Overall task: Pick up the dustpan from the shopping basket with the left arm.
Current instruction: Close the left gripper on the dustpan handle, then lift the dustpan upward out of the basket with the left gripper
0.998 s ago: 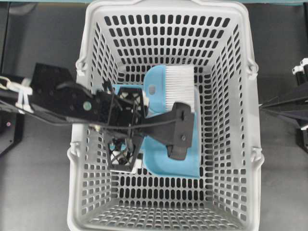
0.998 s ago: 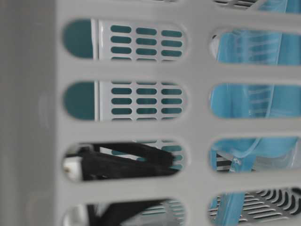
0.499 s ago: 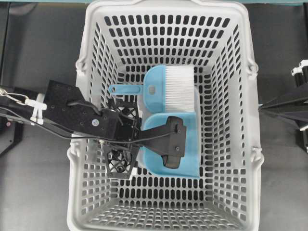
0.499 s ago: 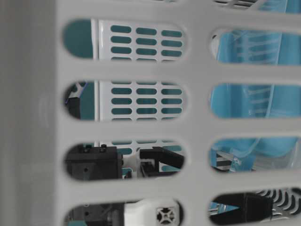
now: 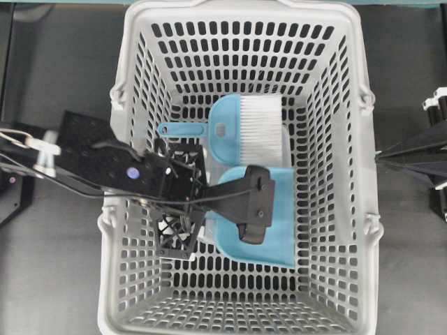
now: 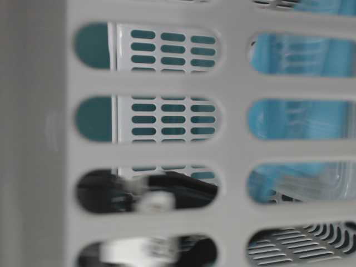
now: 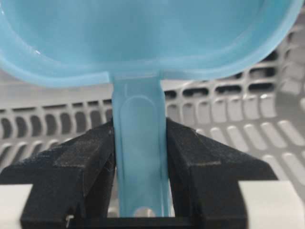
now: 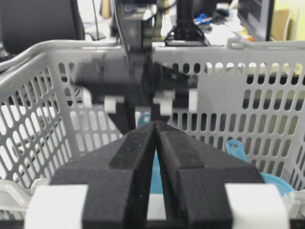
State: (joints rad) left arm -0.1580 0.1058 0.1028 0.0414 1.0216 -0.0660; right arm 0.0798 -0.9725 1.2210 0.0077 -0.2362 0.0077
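Overhead exterior shows my left arm (image 5: 105, 166) reaching in over the left wall of the shopping basket (image 5: 328, 293), with my left gripper (image 5: 199, 209) down inside it. My jaws are clamped on the thin handle of the dustpan (image 5: 276, 234); the left wrist view shows both black fingers (image 7: 93, 160) pressed flat against either side of that light blue handle (image 7: 140, 157), the hang hole just showing at the bottom and the scoop's curved rim spreading above. The dustpan sits near the middle of the basket, its wide scoop toward the right wall and partly covered by my wrist block. Just beyond it, on the far side, lies the blue hand brush (image 5: 227, 132) with its white bristles (image 5: 262, 129) pointing right, its edge close to the scoop.

My right gripper (image 8: 157, 143) is outside the basket at the right, above the bench (image 5: 412, 265), its jaws closed together with nothing between them. Table-level view is blurred; blue plastic and part of my black-and-white gripper show through the slots.
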